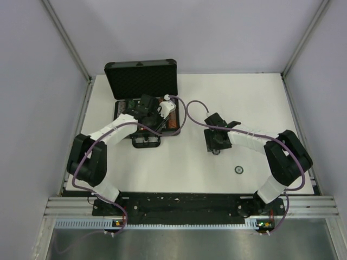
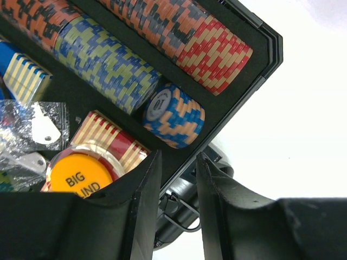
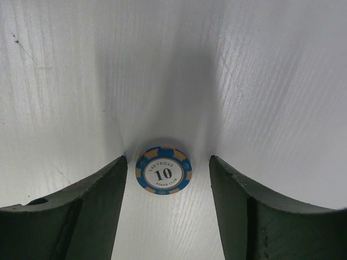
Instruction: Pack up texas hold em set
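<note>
The black briefcase (image 1: 122, 103) lies open at the back left, its lid (image 1: 141, 78) upright. Multicoloured chip rows (image 2: 108, 59) fill it, beside a short blue stack (image 2: 173, 114) and an orange "BIG BLIND" disc (image 2: 78, 176). My left gripper (image 1: 147, 108) hovers over the case. In the left wrist view this left gripper (image 2: 178, 154) is open and empty, with the case rim and the handle (image 2: 187, 208) showing through the gap. My right gripper (image 1: 216, 147) is down at the table's middle. Seen from the right wrist, the right gripper (image 3: 167, 160) is open around a flat blue "10" chip (image 3: 163, 170), which lies nearer the left finger.
A small round chip (image 1: 238, 170) lies on the white table (image 1: 179, 162), near the right arm. Crumpled clear plastic (image 2: 27, 127) sits in the case's middle compartment. Grey walls and metal posts (image 1: 68, 38) enclose the table. A metal rail (image 1: 190, 208) runs along the near edge.
</note>
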Controlling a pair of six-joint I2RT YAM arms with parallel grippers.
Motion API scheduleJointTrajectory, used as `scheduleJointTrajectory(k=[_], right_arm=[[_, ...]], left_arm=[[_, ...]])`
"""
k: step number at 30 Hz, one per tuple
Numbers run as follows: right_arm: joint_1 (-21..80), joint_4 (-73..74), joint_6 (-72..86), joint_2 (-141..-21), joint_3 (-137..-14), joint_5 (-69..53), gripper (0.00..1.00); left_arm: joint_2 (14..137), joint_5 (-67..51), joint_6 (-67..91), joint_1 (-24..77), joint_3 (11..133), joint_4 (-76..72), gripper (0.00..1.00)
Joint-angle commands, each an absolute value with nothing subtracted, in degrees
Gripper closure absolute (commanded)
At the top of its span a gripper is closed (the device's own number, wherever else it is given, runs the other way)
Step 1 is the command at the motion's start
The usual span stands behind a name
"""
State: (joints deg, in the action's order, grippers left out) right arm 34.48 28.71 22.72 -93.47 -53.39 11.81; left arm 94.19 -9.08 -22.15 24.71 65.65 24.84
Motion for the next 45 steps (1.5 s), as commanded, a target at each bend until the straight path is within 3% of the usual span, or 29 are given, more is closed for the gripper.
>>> scheduleJointTrajectory(k=[1, 21, 30, 32, 35, 36, 37, 41, 45], right_arm=[[35.2, 31.6, 23.1, -93.3, -54.0, 12.7, 0.37], [35.8, 34.3, 25.0, -95.5, -51.4, 13.5, 0.60], [35.8, 34.0, 27.2, -91.1, -53.0, 15.5, 0.67], [35.8, 34.1, 27.5, -89.7, -53.6, 15.6, 0.67], [35.8, 34.1, 27.7, -88.2, -54.3, 15.6, 0.67], [35.8, 34.2, 27.9, -87.8, -54.6, 15.4, 0.67], [35.9, 34.3, 27.9, -87.5, -54.9, 15.4, 0.67], [35.7, 34.6, 28.4, -86.5, -56.1, 14.6, 0.67], [35.7, 35.0, 29.0, -86.3, -57.6, 13.2, 0.67]], left_arm=[[89.2, -7.9, -21.3, 24.4, 64.2, 24.0, 0.62], [79.7, -1.8, -19.9, 24.4, 59.2, 25.5, 0.64], [68.9, 2.0, -14.8, 24.4, 54.7, 14.0, 0.63], [66.8, 4.6, -10.8, 24.4, 53.5, 9.3, 0.51], [64.0, 9.9, -4.4, 24.4, 50.9, 0.5, 0.42], [63.3, 11.8, -1.9, 24.4, 50.4, -2.2, 0.13], [62.8, 13.4, -0.2, 24.4, 50.0, -3.8, 0.01], [62.6, 16.4, 6.4, 24.3, 50.0, -5.5, 0.01], [63.2, 4.7, 10.9, 24.2, 49.7, -4.9, 0.01]])
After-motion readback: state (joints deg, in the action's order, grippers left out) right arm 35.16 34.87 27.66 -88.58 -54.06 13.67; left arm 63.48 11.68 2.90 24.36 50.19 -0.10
